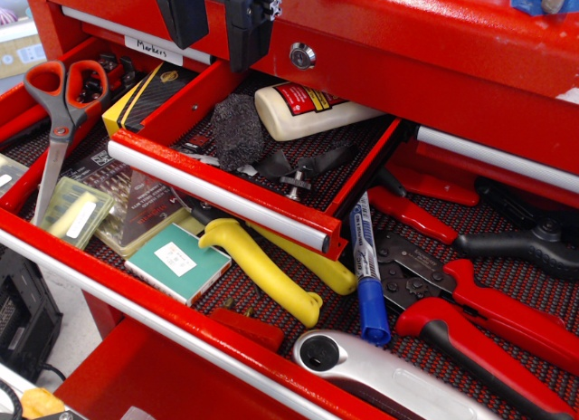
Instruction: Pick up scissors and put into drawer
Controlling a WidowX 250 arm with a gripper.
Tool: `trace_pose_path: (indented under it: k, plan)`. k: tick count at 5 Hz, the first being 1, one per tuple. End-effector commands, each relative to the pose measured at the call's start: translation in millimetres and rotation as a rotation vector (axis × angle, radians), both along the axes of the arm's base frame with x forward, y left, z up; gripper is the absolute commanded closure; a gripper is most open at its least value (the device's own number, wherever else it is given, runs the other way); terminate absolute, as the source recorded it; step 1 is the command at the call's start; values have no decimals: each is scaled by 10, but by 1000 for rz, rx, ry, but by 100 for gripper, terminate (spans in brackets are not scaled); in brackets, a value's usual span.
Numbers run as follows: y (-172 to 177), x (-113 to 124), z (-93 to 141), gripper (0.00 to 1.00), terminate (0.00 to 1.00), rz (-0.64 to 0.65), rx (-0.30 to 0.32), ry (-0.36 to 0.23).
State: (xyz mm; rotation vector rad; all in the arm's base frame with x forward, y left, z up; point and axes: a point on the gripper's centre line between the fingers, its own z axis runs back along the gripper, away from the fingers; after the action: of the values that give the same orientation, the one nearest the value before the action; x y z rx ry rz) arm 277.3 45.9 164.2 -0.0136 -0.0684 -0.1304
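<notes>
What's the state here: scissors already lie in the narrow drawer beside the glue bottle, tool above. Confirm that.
Not right. The scissors lie in the wide lower drawer at far left, not in the narrow drawer. The glue bottle is in the narrow drawer, and the tool is above, as observation.image shows.

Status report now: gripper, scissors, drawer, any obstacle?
Gripper high above drawer, holding nothing, jaw state unclear. Scissors untouched, lower drawer left. Drawer open; glue bottle, black sponge inside.
</notes>
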Motion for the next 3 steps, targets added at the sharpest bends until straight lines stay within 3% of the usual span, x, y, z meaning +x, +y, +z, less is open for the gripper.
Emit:
trace_pose_path:
  k: [1,2,3]
  plan:
    - [0,0,0,0,0,0,0,0]
    - [325,10,69,0,0,179,68,-13]
    - [606,-3,83,0,0,392,78,-22]
